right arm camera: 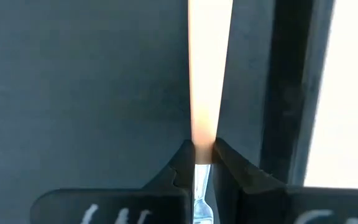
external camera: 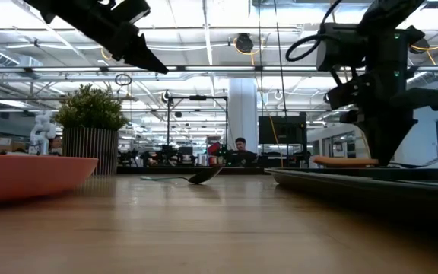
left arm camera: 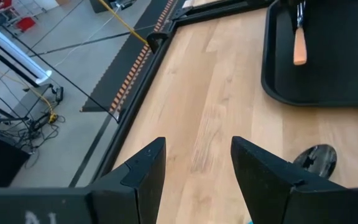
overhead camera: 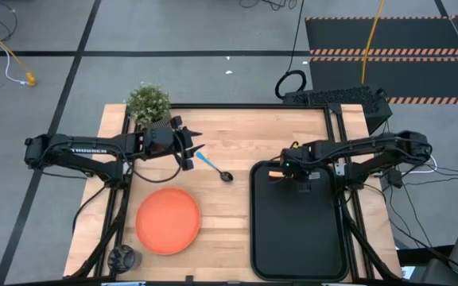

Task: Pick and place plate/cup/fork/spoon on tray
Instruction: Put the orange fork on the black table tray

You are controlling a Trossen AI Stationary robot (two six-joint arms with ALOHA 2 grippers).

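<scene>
Fork-placing step in hand, by the look of it. Right gripper (right arm camera: 202, 163) clamped narrow on the fork (right arm camera: 209, 74), pinching where the orange handle meets the metal, handle reaching out ahead of the fingers. Low over the tray (overhead camera: 296, 238), at its far end; touching the tray floor or just clear of it, impossible to tell. Next move, likely: open up, let go, lift straight away without dragging.

Left gripper (left arm camera: 194, 165) partly open, holding nothing, hovering above the surface (overhead camera: 221, 214). Spoon (overhead camera: 213, 167) just beside and below it, probably next. Plate (overhead camera: 168, 220) and cup (overhead camera: 122, 257) waiting nearer the front edge.
</scene>
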